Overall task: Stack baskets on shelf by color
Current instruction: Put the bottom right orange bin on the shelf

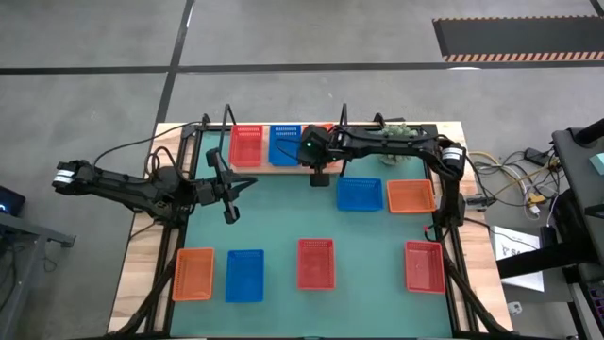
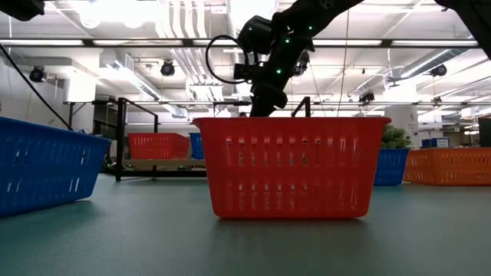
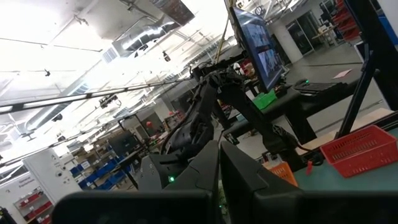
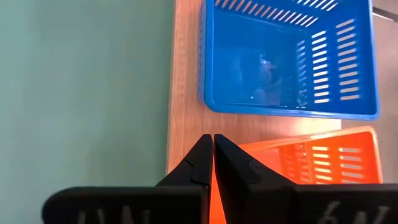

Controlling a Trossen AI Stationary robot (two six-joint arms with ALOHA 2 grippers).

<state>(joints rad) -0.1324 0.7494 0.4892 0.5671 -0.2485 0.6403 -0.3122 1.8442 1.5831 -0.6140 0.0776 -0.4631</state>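
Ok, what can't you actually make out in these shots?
- High view: the right gripper and its arm cover most of the orange basket on the shelf.
- Right wrist view: the fingers and the picture's edge cut that basket off, so whether it sits flat is unclear.
- Low view: the near red basket blocks the shelf's middle.
- Left wrist view: the left gripper points into the room, showing little of the table.
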